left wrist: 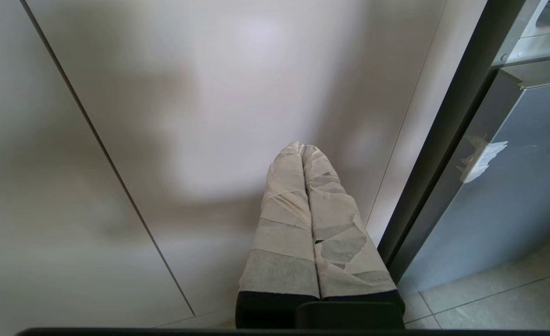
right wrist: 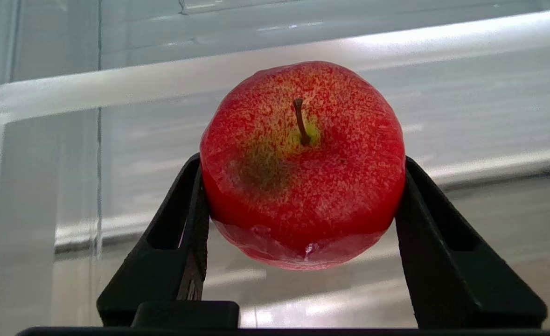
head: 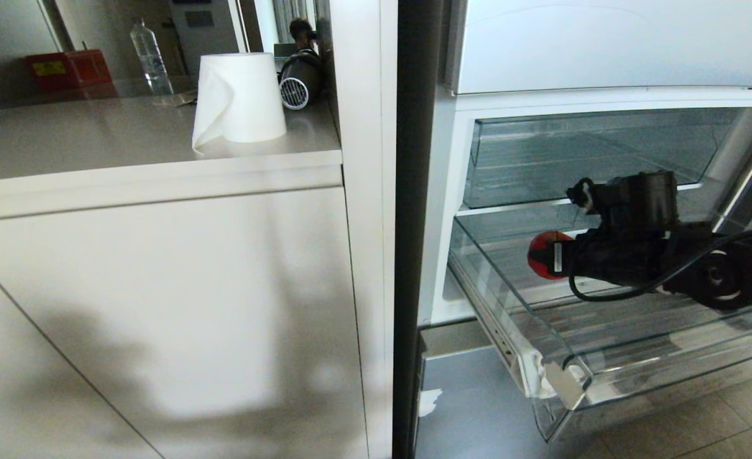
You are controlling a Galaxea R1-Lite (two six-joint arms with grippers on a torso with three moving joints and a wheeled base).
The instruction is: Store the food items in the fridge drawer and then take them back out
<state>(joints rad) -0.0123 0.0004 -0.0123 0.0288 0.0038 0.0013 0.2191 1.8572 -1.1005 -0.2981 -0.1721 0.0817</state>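
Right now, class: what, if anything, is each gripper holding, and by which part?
The right gripper holds a red apple by its two opposite sides, stem facing the wrist camera. The left gripper is shut and holds nothing.

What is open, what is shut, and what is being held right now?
Drawer: pulled out, open.
Apple: gripped, held over the drawer.
Right gripper: shut on the apple.
Left gripper: shut, empty, by the cabinet.
Paper roll: upright on the counter.
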